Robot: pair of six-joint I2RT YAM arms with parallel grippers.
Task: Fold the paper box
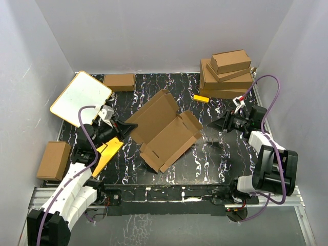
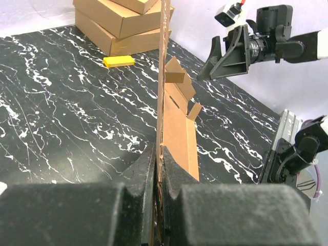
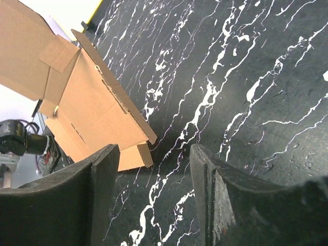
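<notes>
Showing the paper box (image 1: 164, 130) at the centre of the black marbled table (image 1: 220, 154). It is a die-cut corrugated sheet, only part formed. One broad panel rises toward 11 o'clock, and the tray section with its short slotted flaps lies toward 4 o'clock.

The left gripper (image 1: 124, 132) is clamped on the sheet's edge at 9 o'clock. In the left wrist view the cardboard stands on edge between its closed jaws. The right gripper (image 1: 214, 124) hangs at 3 o'clock, jaws spread and empty, aimed at the box but apart from it.

A stack of finished boxes (image 1: 225, 77) sits at 1 o'clock, with a yellow block (image 1: 201, 98) just in front of it.

The sheet is judged light and stiff across its panels, yet ready to hinge at every score line. Held by one edge only, it can swing or sag. The thin flaps would crease or tear under a hard pinch. The better hold is probably the free rim of a full panel, clear of slits and scores. The 3 o'clock side wall suits the right gripper.
</notes>
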